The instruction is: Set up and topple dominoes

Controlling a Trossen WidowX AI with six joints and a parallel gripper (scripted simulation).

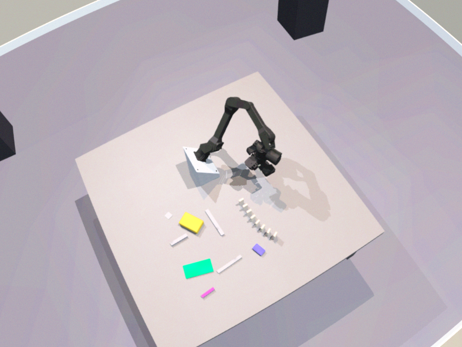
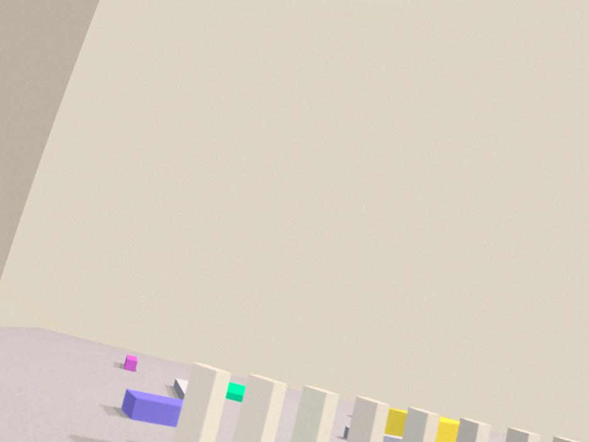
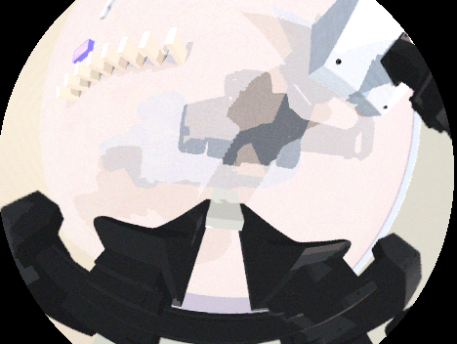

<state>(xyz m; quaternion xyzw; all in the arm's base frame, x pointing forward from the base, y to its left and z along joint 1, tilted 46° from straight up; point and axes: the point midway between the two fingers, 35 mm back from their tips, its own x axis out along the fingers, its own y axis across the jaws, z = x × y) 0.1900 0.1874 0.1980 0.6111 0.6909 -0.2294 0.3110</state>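
Several cream dominoes stand upright in a slightly curved row point(image 1: 257, 223) point(image 2: 209, 404) point(image 3: 176, 46). My gripper point(image 1: 260, 166) point(image 3: 224, 206) is shut on a single pale domino point(image 3: 224, 216), which shows between the two black fingertips in the wrist view. The gripper is on the arm-base side of the row, well apart from its nearest domino. In the top view the gripper hides the held domino. The exterior view shows the row, with its lower parts cut off, and no gripper. Whether the held domino touches the table cannot be told.
A purple block point(image 1: 258, 249) point(image 2: 157, 410) point(image 3: 84, 51) lies near the row's far end. A yellow block point(image 1: 191, 222), a green plate point(image 1: 198, 268), a magenta bar point(image 1: 208, 292) and white bars point(image 1: 214, 222) point(image 1: 229, 263) point(image 1: 179, 239) lie farther off. The arm's pale base point(image 1: 203, 168) stands beside the gripper.
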